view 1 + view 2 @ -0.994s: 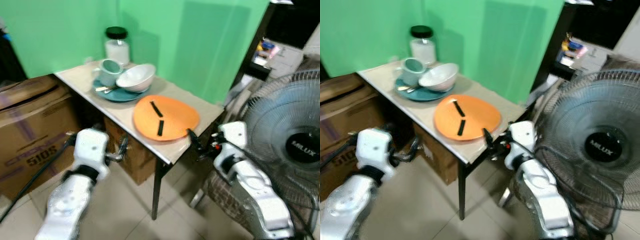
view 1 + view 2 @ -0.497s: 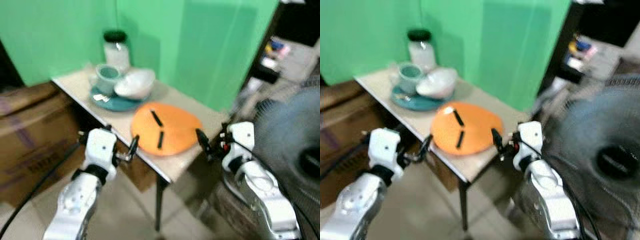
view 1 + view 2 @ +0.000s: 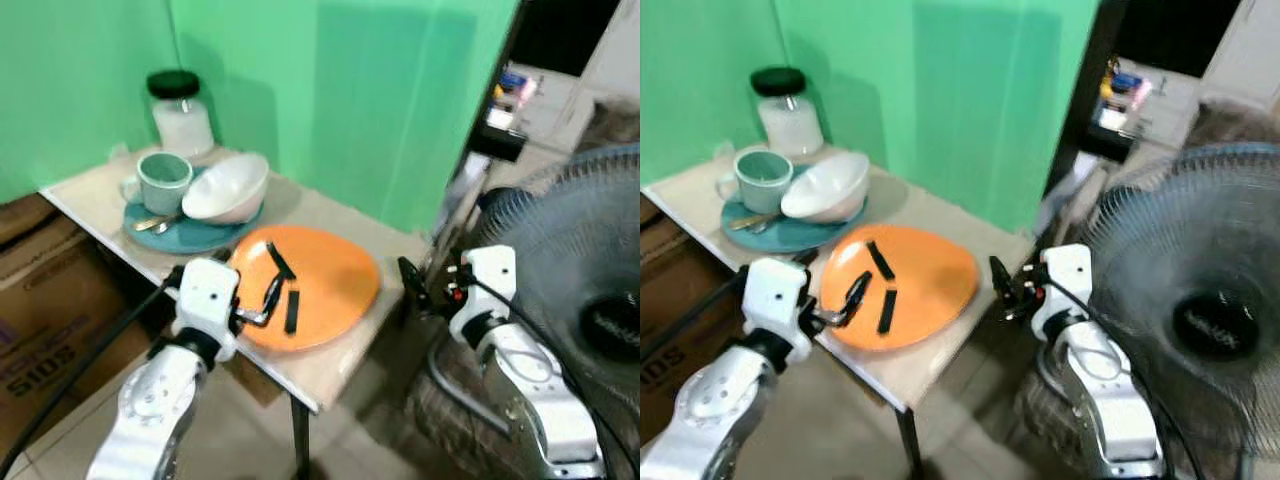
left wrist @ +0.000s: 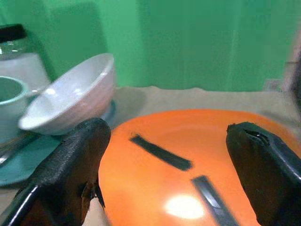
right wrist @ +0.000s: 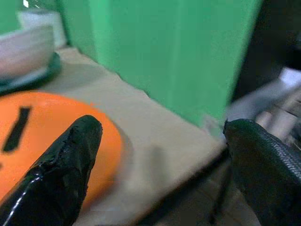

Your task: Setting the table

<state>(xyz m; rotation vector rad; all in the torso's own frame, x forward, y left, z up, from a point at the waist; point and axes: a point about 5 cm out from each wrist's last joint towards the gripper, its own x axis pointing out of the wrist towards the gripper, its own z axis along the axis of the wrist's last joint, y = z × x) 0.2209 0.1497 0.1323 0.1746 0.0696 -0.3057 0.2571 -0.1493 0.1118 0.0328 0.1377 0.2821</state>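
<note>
Fingers (image 4: 80, 174) of the left gripper (image 3: 268, 300) spread wide, empty, over the orange plate's (image 3: 330, 280) near rim. Right gripper (image 3: 412, 290) gapes empty beside the table's (image 3: 385, 245) right edge. Teal plate (image 3: 195, 235) holds a cup (image 3: 162, 182), bowl (image 3: 225, 188) and spoon (image 3: 150, 223).

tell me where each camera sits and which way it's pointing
Left eye view: on the head, looking forward and down at the table with the orange plate; both silver arms show, left tool over the plate's near edge, right tool off the table's right end.
Right eye view: same head, same scene.
Left wrist view: along its open black fingers over the orange plate toward the white bowl.
Right wrist view: along its open fingers at the table's corner.
Shared: the orange plate is in all four.
</note>
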